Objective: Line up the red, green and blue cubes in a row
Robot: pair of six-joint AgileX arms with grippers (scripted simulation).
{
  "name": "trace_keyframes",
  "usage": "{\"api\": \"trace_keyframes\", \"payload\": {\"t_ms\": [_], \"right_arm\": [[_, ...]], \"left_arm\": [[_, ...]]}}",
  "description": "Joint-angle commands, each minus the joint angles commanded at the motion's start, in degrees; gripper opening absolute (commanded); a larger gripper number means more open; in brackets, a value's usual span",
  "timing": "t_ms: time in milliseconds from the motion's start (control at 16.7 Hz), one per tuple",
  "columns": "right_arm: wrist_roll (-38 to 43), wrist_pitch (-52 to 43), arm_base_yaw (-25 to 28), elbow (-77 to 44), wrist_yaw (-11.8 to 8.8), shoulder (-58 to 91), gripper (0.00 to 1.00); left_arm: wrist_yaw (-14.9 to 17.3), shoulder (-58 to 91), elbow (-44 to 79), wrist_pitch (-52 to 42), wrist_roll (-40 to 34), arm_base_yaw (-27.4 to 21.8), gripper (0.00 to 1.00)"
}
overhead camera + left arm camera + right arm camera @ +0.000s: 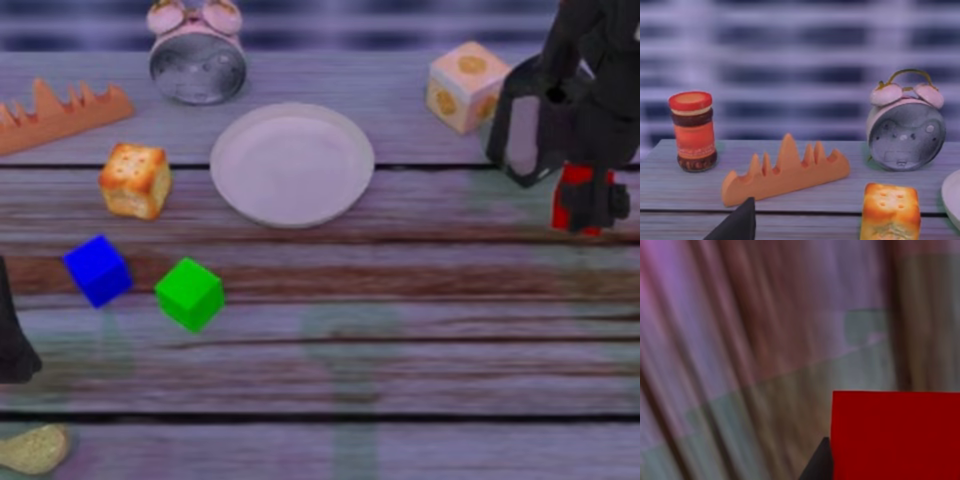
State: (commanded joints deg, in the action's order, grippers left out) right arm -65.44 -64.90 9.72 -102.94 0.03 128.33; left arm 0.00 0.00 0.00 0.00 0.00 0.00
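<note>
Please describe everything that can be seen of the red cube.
The red cube is small, plain and solid red, with flat faces and no markings. It sits at the top view's right side, between the dark fingers of the right gripper, which cover much of it. The right wrist view shows one red face close up above the wooden table.

small solid red cube (581,197): mostly hidden between the right gripper's (590,205) black fingers
beige flat lump (33,449): cut off at table's left edge
</note>
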Motion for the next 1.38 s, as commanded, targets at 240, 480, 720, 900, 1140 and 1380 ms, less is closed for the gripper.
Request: {"api": "trace_keyframes", "payload": {"t_ms": [240, 480, 720, 900, 1140, 1380], "right_arm": [[4.86, -4.27, 8.18, -8.58, -0.09, 4.49, 0.0], [13.13, -11.01, 21.08, -21.74, -0.26, 11.27, 0.0], [21.63, -17.28, 34.35, -34.17, -0.4, 17.18, 0.0], [25.63, -20.0, 40.07, -39.73, -0.42, 19.63, 0.0], [26.25, -20.41, 40.85, -40.51, -0.42, 19.98, 0.0], [26.22, -18.03, 40.82, -38.11, -0.46, 19.44, 0.0]], "left_arm": [[0.0, 0.0, 0.0, 0.0, 0.0, 0.0, 1.0], [0.0, 0.0, 0.0, 0.0, 0.0, 0.0, 1.0], [0.0, 0.0, 0.0, 0.0, 0.0, 0.0, 1.0], [0.0, 0.0, 0.0, 0.0, 0.0, 0.0, 1.0], [0.0, 0.0, 0.0, 0.0, 0.0, 0.0, 1.0], [0.0, 0.0, 0.0, 0.0, 0.0, 0.0, 1.0]]}}
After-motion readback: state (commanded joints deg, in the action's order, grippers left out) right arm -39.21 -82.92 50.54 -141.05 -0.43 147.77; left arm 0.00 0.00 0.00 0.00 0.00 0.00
